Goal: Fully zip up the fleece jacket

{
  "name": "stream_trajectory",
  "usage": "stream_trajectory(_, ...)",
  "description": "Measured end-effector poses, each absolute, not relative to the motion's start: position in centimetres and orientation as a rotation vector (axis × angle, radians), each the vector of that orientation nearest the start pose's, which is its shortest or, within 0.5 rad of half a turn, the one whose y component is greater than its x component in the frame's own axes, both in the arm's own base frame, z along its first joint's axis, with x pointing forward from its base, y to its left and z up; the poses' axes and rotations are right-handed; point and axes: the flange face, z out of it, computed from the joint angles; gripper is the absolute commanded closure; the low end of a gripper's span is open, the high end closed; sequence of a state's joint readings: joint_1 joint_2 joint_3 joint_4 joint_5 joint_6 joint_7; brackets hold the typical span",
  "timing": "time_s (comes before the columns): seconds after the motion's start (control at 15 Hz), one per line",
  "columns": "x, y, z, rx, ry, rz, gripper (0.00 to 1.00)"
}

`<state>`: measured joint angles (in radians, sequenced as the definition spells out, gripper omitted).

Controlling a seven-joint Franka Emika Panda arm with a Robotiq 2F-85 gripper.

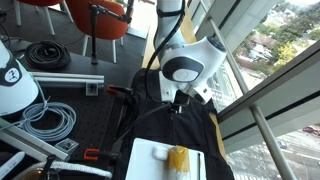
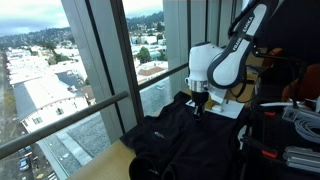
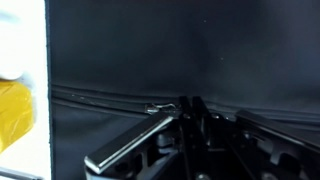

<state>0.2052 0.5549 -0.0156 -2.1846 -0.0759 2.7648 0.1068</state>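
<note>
1. End effector: in the wrist view its fingers are pressed together right on the zipper. They look to be nipping it, but the slider itself shows just to the 9 o'clock side of them, so I can't swear to that.
2. Out toward 9 o'clock in that view, the zipper runs as one thin, joined line across the black cloth. I judge that stretch already closed.
3. Toward 3 o'clock the track shows again beyond the fingers. How much is still open, I cannot tell.
4. The fleece jacket lies spread flat on the worktop by the window. In both exterior views the arm stands straight down over it, with the end effector touching the cloth.
5. No collar shows, so I can't say which way is "up" for the zip. My guess is mid-task, with some zipped and the finish unconfirmed.
6. A yellow object sits on a white sheet at 6 o'clock from the arm, lying on the jacket. Coiled cables are well apart at 9 o'clock.
</note>
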Motion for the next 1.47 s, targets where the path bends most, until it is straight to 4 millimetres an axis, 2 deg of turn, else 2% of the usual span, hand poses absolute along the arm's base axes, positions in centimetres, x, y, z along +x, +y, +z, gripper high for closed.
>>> stream_trajectory(0.4, 54.7, 15.3, 14.4, -3.142, -0.332, 0.053, 0.98)
stream_trajectory(1.0, 55.2, 21.4, 16.1, -3.13, -0.396, 0.106, 0.98)
stream_trajectory(1.47, 56.7, 26.7, 14.8, -3.138, -0.405, 0.202, 0.98)
